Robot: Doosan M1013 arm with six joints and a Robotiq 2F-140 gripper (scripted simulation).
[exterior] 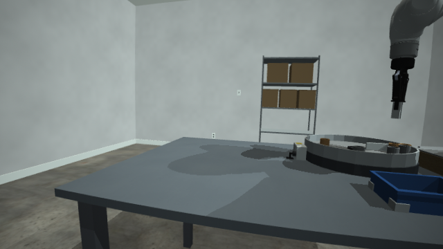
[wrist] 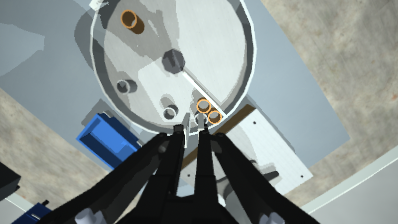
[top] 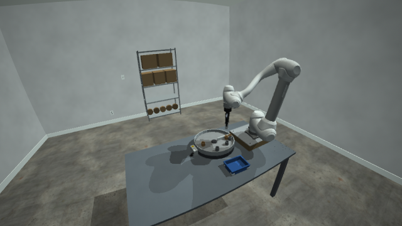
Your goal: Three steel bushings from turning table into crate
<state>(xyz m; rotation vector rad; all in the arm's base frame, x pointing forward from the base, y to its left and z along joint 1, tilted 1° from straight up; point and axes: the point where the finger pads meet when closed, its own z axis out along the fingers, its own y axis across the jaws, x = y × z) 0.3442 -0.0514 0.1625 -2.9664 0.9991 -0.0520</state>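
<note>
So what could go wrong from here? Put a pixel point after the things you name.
I see two main risks. The jaws could knock or pick up a copper-coloured bushing (top: 227, 137) (exterior: 394, 144) (wrist: 198, 106), because one steel bushing (top: 230, 138) (exterior: 405, 149) (wrist: 196, 118) sits crowded with two of them near the white bar (top: 223, 136) (exterior: 375, 146) (wrist: 202, 93). Also, if the turning table (top: 198, 145) (exterior: 346, 156) (wrist: 255, 50) is moving, a badly timed grab might miss.
</note>
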